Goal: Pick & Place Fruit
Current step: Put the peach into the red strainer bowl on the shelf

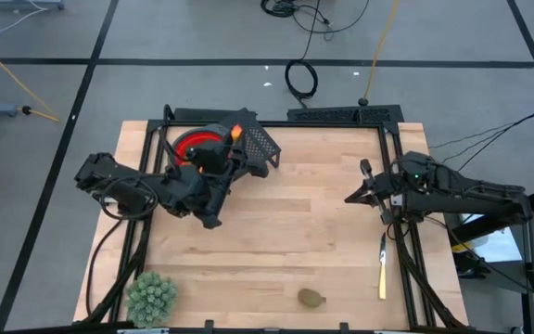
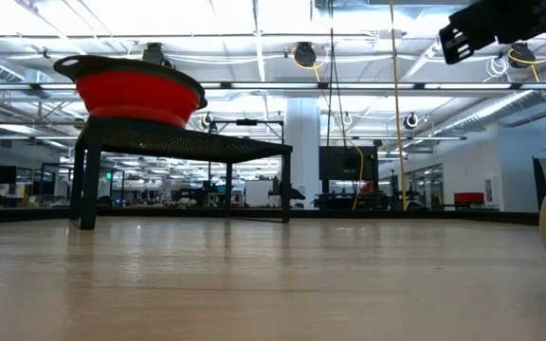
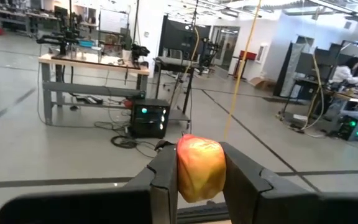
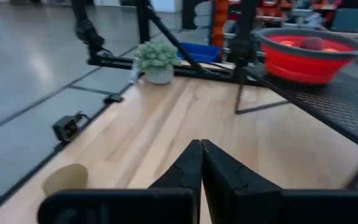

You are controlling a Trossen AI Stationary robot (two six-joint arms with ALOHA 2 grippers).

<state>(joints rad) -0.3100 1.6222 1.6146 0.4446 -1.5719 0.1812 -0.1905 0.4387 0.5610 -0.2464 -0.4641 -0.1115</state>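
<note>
No legible text, label, brand, number or sign in any view. Room background holds screens and equipment with small lit indicators, none readable. Nothing printed shows on the arms or the things in view.

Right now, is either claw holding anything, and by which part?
The left claw pinches a red-orange-yellow fruit piece by its sides. The right claw is shut, empty.

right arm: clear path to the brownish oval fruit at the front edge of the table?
Probably yes. The right gripper is shut and empty, and bare table lies between it and the brownish oval fruit. The left gripper, holding a fruit piece, is over by the red bowl.
</note>
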